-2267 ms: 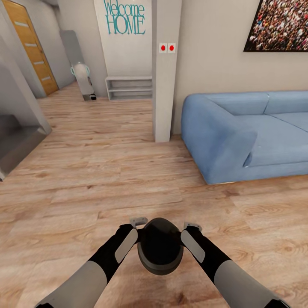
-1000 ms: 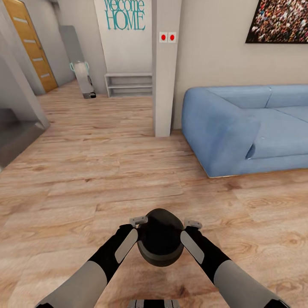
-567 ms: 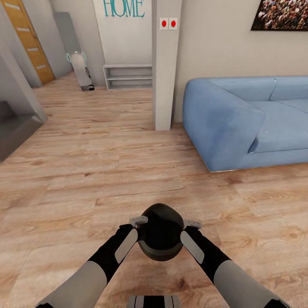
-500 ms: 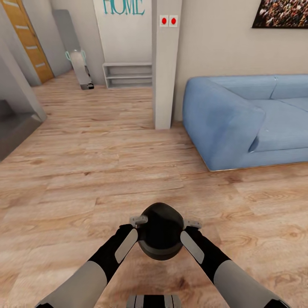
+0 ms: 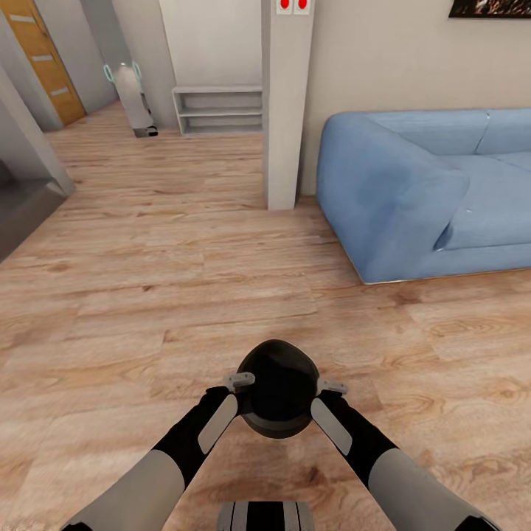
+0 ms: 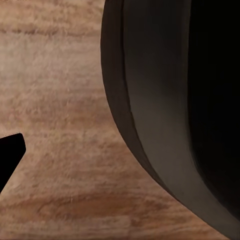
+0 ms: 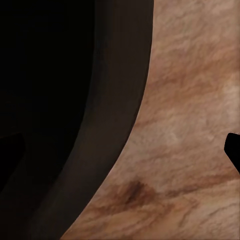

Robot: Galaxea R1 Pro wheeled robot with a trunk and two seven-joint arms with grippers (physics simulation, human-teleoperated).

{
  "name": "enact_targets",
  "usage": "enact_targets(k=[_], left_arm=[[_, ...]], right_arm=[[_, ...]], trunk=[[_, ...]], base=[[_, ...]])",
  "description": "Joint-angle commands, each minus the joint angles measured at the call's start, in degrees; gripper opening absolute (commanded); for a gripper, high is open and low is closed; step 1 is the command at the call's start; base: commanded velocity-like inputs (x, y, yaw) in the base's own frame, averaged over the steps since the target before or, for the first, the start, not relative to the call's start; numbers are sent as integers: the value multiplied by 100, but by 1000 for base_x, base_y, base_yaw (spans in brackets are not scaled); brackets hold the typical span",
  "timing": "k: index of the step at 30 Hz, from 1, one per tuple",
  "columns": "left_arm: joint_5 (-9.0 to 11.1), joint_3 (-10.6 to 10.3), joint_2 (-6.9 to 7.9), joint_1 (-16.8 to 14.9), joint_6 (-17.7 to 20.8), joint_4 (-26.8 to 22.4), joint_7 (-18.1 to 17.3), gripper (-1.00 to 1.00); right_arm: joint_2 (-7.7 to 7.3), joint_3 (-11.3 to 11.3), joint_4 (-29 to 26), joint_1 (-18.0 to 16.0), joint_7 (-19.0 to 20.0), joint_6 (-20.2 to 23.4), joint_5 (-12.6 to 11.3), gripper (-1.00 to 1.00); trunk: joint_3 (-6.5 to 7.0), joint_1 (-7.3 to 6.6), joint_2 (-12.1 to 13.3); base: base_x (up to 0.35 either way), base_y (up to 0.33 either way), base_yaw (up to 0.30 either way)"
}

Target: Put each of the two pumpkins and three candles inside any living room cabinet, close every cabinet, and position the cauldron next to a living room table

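Cauldron (image 5: 276,383) pinched between left gripper (image 5: 237,381) and right gripper (image 5: 330,386), carried above plank floor (image 5: 147,295).
Finger state: cannot tell whether either pair clamps the rim or merely presses the belly. Risk, judged: smooth, round black wall may slip out if either arm drifts apart. Blue sofa (image 5: 413,192) looks soft, floor matte wood-grain.

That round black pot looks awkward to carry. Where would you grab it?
By its bulging sides, one tool from each side, as here: the left tool and right tool press against opposite flanks of the cauldron. It shows no handle, and its belly looks too wide for one tool to span.
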Motion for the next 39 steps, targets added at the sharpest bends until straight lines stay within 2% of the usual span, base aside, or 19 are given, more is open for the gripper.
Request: enact_targets(k=[1,18,19,32,33,39], left_arm=[[59,-22,4,-6,5,-8,57,100],[58,-22,4,-9,5,-8,57,100],[58,-22,4,-10,5,-8,57,100],[58,-22,4,-6,5,-8,57,100],[58,-22,4,-5,5,-8,57,-100],[51,-22,4,-6,5,-8,57,-100]], right_arm=[[-4,24,-6,-4,-46,11,-43,100],[-4,24,-4,-4,-47,10,-43,100],[-4,24,-4,-6,-48,10,-43,-100],[-4,24,-4,-6,-45,10,-43,-100],[-4,24,-4,-5,-46,10,-43,-100],[-5,24,-4,-5,-47,10,-43,-100]], trunk=[[-4,-1,-2],[-4,-1,-2],[-4,-1,-2],[-4,-1,-2],[-4,-1,-2],[-4,-1,-2]], base=[[0,0,0],[0,0,0],[0,0,0],[0,0,0],[0,0,0],[0,0,0]])
